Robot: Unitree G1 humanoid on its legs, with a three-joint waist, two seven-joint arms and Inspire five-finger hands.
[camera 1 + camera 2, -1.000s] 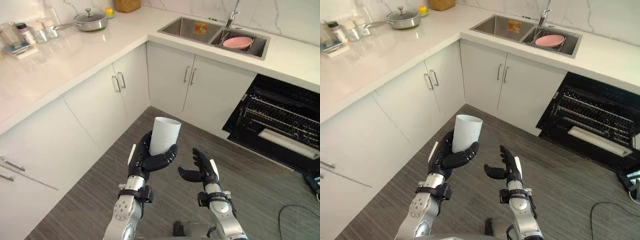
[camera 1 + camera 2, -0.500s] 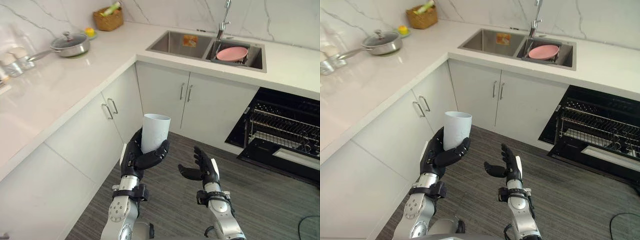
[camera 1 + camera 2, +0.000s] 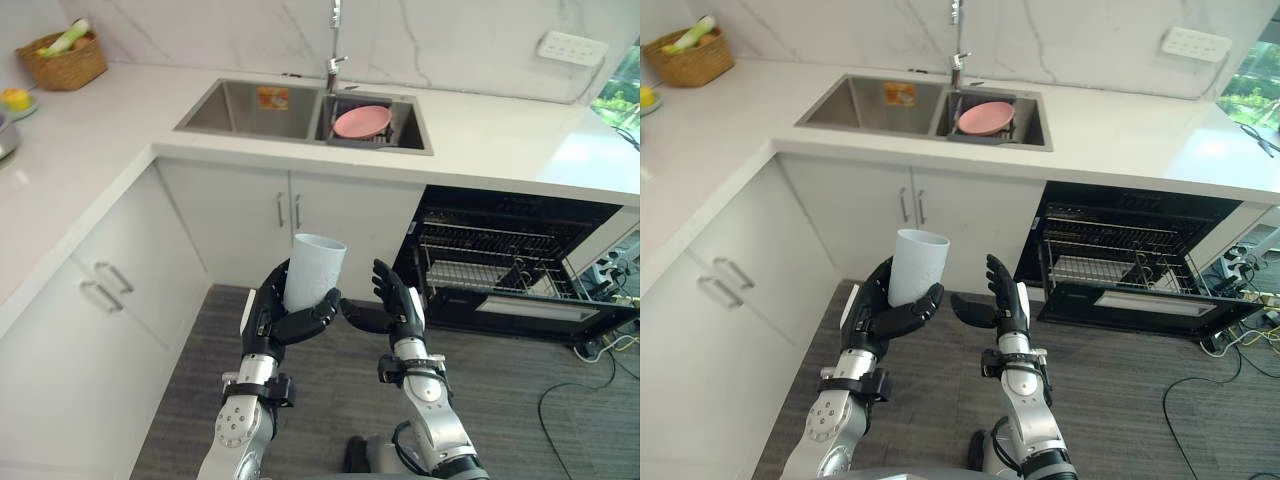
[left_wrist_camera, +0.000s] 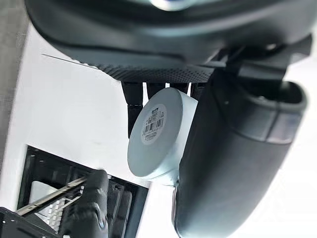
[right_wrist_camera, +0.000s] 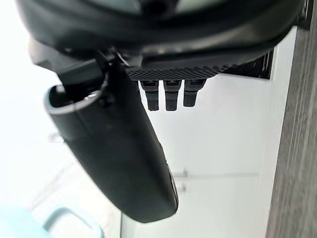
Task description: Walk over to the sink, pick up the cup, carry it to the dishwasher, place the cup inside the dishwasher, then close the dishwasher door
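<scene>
My left hand [image 3: 272, 321] is shut on a pale white cup [image 3: 314, 271], held upright in front of me above the floor. In the left wrist view the cup's base [image 4: 159, 134] with its barcode label rests between thumb and fingers. My right hand [image 3: 396, 305] hovers open just right of the cup, palm facing it, not touching. The dishwasher [image 3: 510, 265] stands open to the right under the counter, its wire rack [image 3: 1110, 255] pulled into sight and its door [image 3: 1150, 305] folded down. The steel sink [image 3: 300, 108] lies ahead in the counter.
A pink plate [image 3: 362, 121] sits in the sink's right basin below the tap [image 3: 334, 60]. White cabinets [image 3: 250, 230] run along the left and front. A basket [image 3: 65, 55] stands at the counter's far left. Cables [image 3: 1230, 360] lie on the floor right of the dishwasher.
The camera has turned right, bringing the sink to centre and the open dishwasher closer. The cup stays in my left hand; my right hand has come closer to it.
</scene>
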